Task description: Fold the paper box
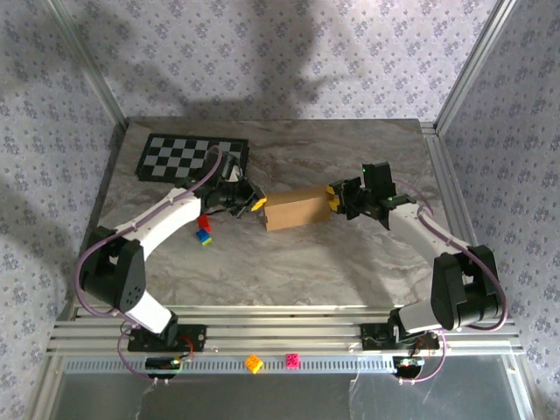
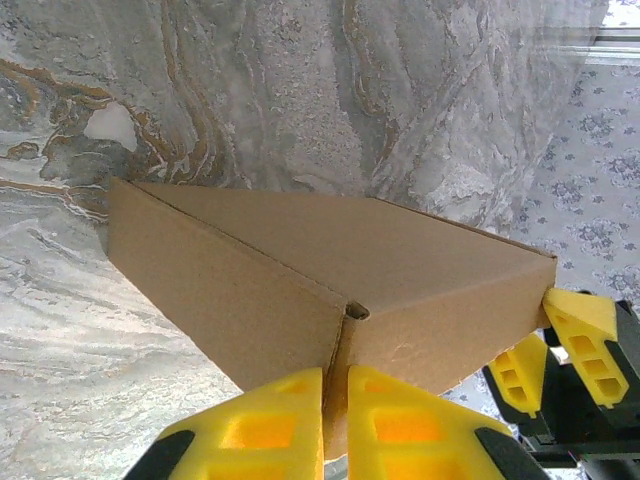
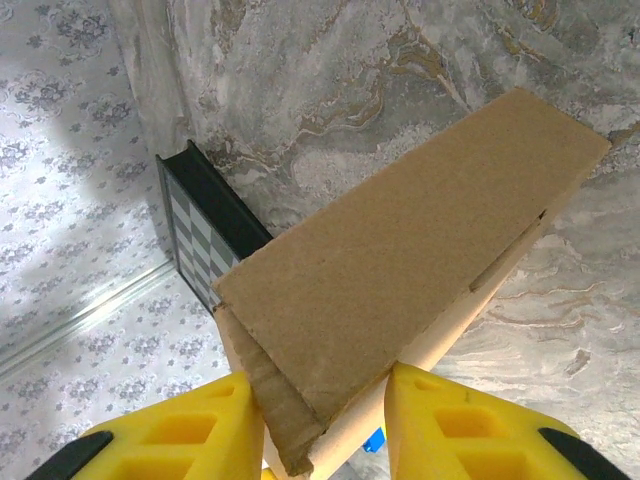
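The left pincer (image 2: 335,380) is closed narrow. Its two yellow pads are pressed almost together on a thin cardboard edge at a corner of the paper box (image 1: 297,211), where two walls meet and a small gap shows at the seam. The right pincer (image 3: 318,372) stands wider and takes the opposite end of the box between its pads. Both pads seem to touch the cardboard, one on a loose layered flap and one on the side wall. So the box is held between the two arms near the middle of the marble-patterned counter (image 1: 350,262), already in a flat rectangular form. Whether it rests on the counter or is a little raised cannot be told. Behind it, to the left, lies the checkerboard mat (image 1: 192,158), and some small coloured blocks (image 1: 205,234) lie just beside the left arm. The likely danger from here is that the left pincer has only a thin edge. If the arms pull apart or twist, this edge can slip out or tear, and the seam can spring open. The right pincer could also crush the soft end, because the flap there looks not fully tucked. No brand, label or writing can be read on the box; the cardboard is plain.
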Action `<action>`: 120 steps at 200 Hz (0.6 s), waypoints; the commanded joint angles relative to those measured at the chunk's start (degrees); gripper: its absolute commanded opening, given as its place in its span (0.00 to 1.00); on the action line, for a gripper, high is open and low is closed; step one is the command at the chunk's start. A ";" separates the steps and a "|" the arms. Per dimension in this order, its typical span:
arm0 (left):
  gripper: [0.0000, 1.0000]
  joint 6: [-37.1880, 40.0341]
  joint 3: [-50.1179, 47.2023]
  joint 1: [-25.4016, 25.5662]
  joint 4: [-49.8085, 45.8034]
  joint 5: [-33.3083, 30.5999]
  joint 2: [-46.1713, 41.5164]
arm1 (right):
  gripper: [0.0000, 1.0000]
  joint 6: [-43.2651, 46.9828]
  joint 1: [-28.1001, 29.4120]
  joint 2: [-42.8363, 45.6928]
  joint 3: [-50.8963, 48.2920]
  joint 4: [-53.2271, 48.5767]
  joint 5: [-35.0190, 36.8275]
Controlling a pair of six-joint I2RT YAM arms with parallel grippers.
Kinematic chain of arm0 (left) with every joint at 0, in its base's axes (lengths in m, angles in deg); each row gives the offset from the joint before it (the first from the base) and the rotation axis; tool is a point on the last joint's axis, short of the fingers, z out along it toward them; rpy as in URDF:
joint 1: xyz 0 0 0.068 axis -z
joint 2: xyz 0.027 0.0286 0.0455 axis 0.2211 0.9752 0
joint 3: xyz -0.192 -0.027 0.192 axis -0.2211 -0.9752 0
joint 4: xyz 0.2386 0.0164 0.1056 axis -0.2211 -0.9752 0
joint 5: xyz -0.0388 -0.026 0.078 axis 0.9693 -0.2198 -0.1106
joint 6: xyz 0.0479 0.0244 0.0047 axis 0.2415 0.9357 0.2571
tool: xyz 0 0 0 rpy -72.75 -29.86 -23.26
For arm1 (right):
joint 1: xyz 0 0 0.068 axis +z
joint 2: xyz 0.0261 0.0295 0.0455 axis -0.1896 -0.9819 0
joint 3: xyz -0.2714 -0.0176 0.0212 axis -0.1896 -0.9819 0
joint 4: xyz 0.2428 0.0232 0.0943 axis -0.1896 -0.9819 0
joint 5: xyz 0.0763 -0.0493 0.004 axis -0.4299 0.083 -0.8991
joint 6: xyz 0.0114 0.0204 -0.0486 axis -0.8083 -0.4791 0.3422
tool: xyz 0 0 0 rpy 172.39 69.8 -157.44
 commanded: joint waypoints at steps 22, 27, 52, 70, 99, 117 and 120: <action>0.29 3.95 2.32 0.23 -6.03 -1.11 -1.79 | 0.32 9.23 -1.38 0.06 0.88 -10.46 0.18; 0.31 4.79 2.71 0.21 -6.76 -1.28 -2.19 | 0.31 11.36 -1.73 0.22 1.19 -11.80 0.01; 0.43 9.48 4.38 0.27 -11.21 -3.80 -4.74 | 0.32 26.01 -2.16 2.32 2.44 -21.85 1.16; 0.46 12.12 4.54 0.16 -14.02 -6.37 -6.93 | 0.39 32.12 -2.35 6.33 -0.75 -27.44 2.91; 0.46 13.08 2.90 -0.65 -14.46 -7.18 -8.50 | 0.55 34.39 -3.29 11.86 -6.99 -30.71 3.86; 0.46 13.24 2.51 -1.01 -14.11 -7.19 -8.48 | 0.58 34.70 -3.79 12.23 -7.09 -31.74 5.27; 0.46 13.26 2.59 -1.02 -14.11 -7.19 -8.40 | 0.58 34.69 -3.88 12.11 -6.91 -31.81 5.27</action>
